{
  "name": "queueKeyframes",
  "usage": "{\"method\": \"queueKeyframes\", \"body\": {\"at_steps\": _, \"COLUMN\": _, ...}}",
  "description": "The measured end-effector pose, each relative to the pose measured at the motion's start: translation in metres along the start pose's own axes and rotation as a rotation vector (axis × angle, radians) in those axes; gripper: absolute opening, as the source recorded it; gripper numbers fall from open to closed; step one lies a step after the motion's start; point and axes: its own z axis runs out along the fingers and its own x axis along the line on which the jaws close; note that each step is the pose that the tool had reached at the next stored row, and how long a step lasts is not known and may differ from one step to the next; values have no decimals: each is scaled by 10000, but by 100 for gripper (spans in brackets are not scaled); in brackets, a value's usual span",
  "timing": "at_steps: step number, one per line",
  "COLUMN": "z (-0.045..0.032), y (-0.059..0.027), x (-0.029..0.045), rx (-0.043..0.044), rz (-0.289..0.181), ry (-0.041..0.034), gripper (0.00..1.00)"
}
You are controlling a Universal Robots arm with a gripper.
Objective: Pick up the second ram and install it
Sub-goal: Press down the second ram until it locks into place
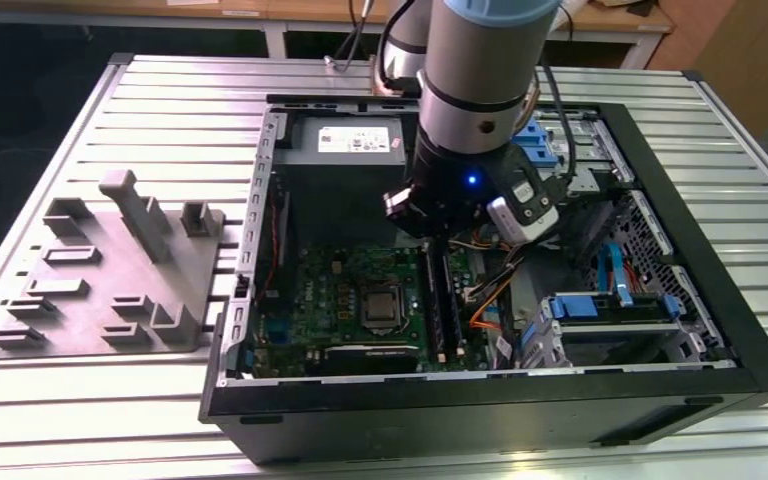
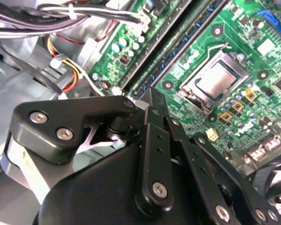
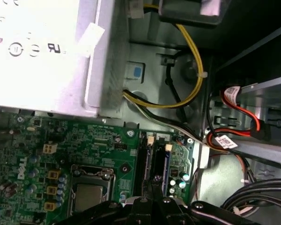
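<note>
My gripper [image 1: 454, 232] hangs inside the open computer case [image 1: 491, 385], over the far end of the memory slots [image 1: 444, 305] on the green motherboard [image 1: 311, 300]. In both wrist views its black fingers [image 2: 153, 117] [image 3: 154, 197] are pressed together, tips pointing at the slot ends beside the CPU socket [image 2: 218, 82] [image 3: 89, 197]. A long dark stick, the second ram [image 1: 434, 300], stands on edge in the slot line below the gripper. Whether the tips touch it, I cannot tell.
A grey moulded tray [image 1: 104, 290] lies on the slatted table at the exterior view's left of the case. The power supply [image 1: 344, 140] fills the case's far left corner. Bundled cables [image 1: 491, 300] and blue drive carriers [image 1: 611, 305] crowd the exterior view's right side.
</note>
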Motion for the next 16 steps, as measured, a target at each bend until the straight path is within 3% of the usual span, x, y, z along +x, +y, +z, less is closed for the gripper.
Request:
{"method": "queueKeyframes", "body": {"at_steps": 8, "z": 40, "y": 83, "x": 2, "rx": -2, "rz": 0, "ry": -1, "gripper": 10}}
{"method": "queueKeyframes", "body": {"at_steps": 16, "z": 96, "y": 95, "x": 18, "rx": 0, "rz": 0, "ry": 1, "gripper": 10}}
